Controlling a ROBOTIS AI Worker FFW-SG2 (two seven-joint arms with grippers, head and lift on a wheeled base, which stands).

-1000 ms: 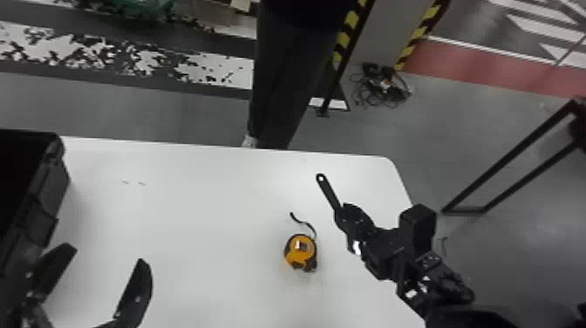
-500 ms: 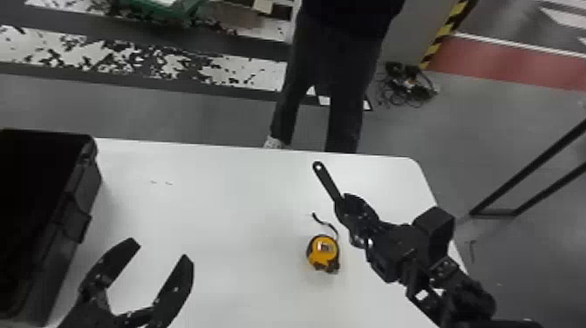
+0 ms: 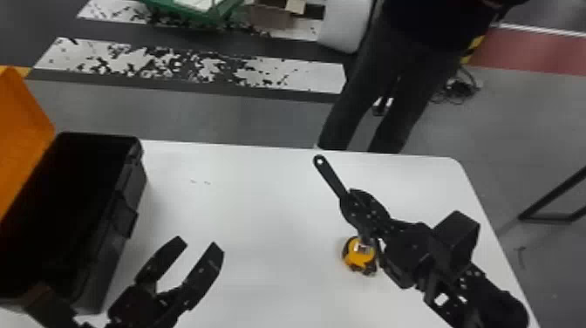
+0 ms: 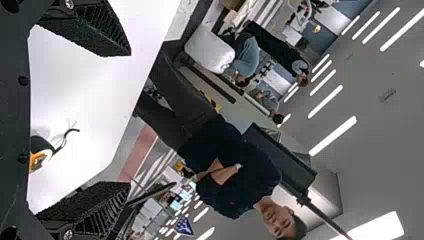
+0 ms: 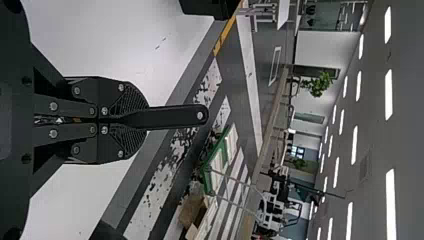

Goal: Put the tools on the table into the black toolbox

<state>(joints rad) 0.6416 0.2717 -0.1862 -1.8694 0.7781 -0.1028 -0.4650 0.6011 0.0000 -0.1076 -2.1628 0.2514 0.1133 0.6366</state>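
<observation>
Closest in, on the head view, there's the left tool, over the white bench and just beside the toolbox, its two fingers spread well apart and pointing forward. The left wrist view backs that up: a broad gap between the ridged pads, with the bench beyond.

Alongside it, over on the robot's left, sits the black toolbox, wide open, running away toward the far edge of the bench, its inside too dark to make out. The orange lid stands swung back on the outer side.

Across to the right, and here's the yellow-and-black tape measure, lying on the bench close by the right arm, which partly covers it; a black strap curls off it in the left wrist view.

A touch farther on, the right tool is pinching a black handle, one end poking out forward and to the left, with a round hole at the tip. The right wrist view has it squarely between the two pads.

Beyond the bench, out on the grey floor: dark cables to the right, worn white stripes, then a green crate and a cardboard box.
</observation>
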